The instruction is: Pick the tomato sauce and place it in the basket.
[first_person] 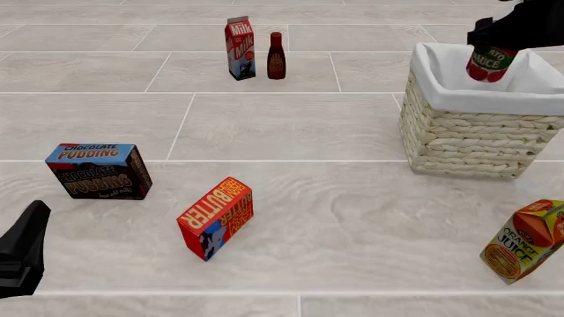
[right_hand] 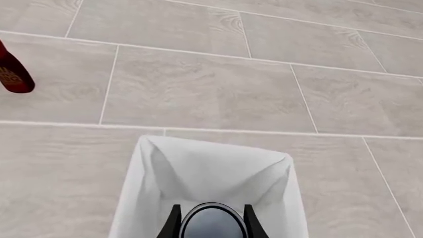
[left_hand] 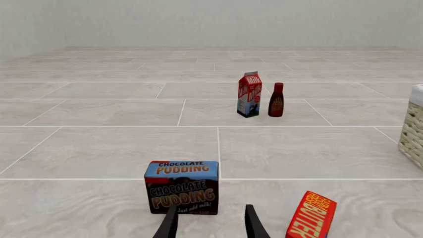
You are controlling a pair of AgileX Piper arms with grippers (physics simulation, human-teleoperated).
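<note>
Black and low at the near left edge of the front view, the left gripper (first_person: 22, 254) is hanging above the table with nothing between its parted fingers (left_hand: 168, 225); just beyond them the chocolate pudding box (left_hand: 182, 187) is standing, and the butter box (left_hand: 311, 215) is resting beside it; across the table the right gripper (first_person: 495, 41) is clamping the tomato sauce (first_person: 490, 63) between its fingers (right_hand: 173, 223), holding the can over the open basket (first_person: 467, 142), its lower end dipping below the white liner's rim; farther back the milk carton (first_person: 240, 48) and the dark red bottle (first_person: 276, 57) are standing side by side; the orange juice carton (first_person: 524, 241) is standing at the near right.
</note>
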